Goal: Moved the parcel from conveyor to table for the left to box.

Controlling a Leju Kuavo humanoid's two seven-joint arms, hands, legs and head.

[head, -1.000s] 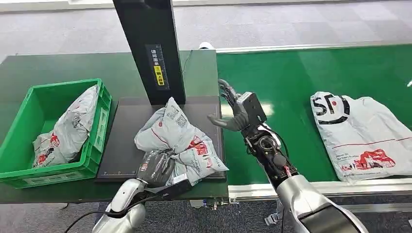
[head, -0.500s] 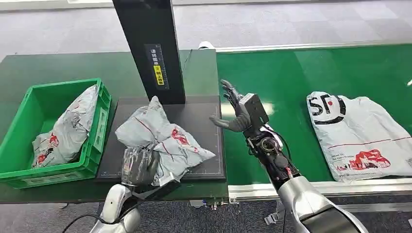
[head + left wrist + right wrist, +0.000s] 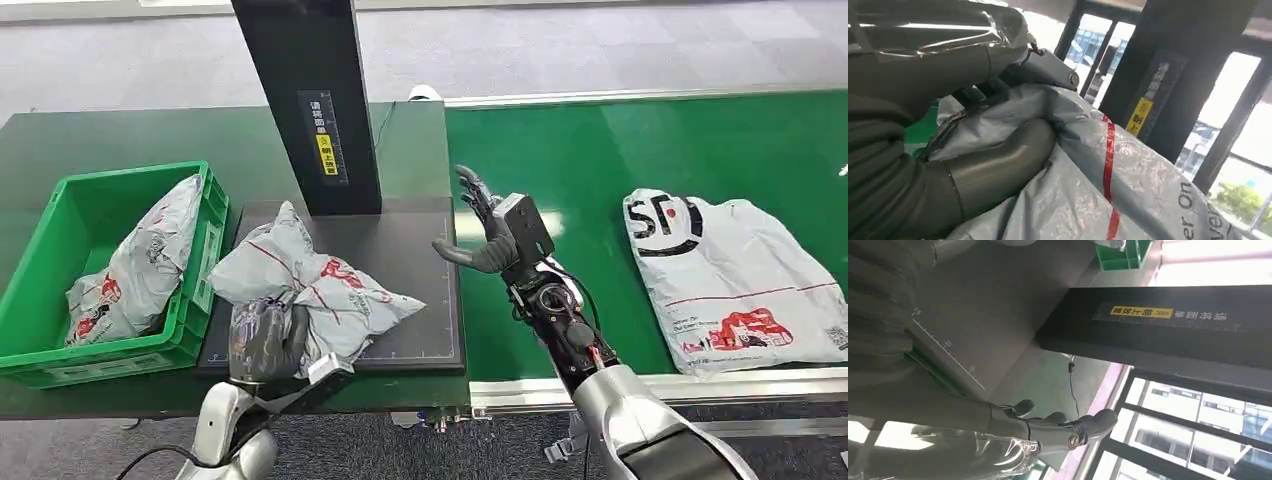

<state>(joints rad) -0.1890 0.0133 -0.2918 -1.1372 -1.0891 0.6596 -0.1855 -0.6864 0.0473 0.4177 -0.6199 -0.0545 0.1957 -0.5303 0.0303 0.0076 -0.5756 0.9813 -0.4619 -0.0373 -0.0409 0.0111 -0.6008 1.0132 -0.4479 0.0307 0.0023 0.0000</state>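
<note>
Parcel [image 3: 315, 290] above the black mat [image 3: 410, 270], in left robot hand [image 3: 262, 340]; right robot hand [image 3: 487, 230] empty, fingers spread

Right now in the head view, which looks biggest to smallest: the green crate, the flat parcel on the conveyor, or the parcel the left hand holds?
1. Green crate and flat parcel look about equal.
2. Crumpled parcel gripped by the left hand looks smallest.

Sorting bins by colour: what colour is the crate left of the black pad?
Green crate, clearest in the head view; a grey parcel lies inside it.
</note>
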